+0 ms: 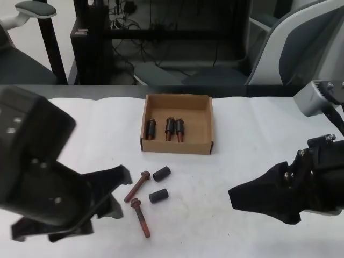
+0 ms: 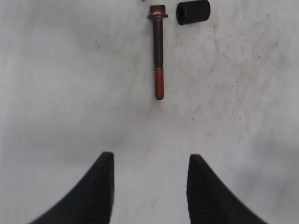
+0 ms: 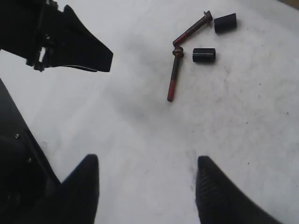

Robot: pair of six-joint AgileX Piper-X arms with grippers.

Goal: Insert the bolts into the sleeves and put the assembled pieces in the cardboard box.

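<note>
Smudgy white bench cover (image 1: 252, 129), grey chair (image 1: 301, 43) and tangled cables (image 1: 156, 27) behind, left gripper (image 2: 147, 158) and right gripper (image 3: 147, 161) both spread wide, holding nothing.

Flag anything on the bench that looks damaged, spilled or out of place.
Nothing stands out. Two loose bolts and two sleeves lie on the white cover in front of the cardboard box. Three assembled pieces lie inside it, as the task expects.
</note>
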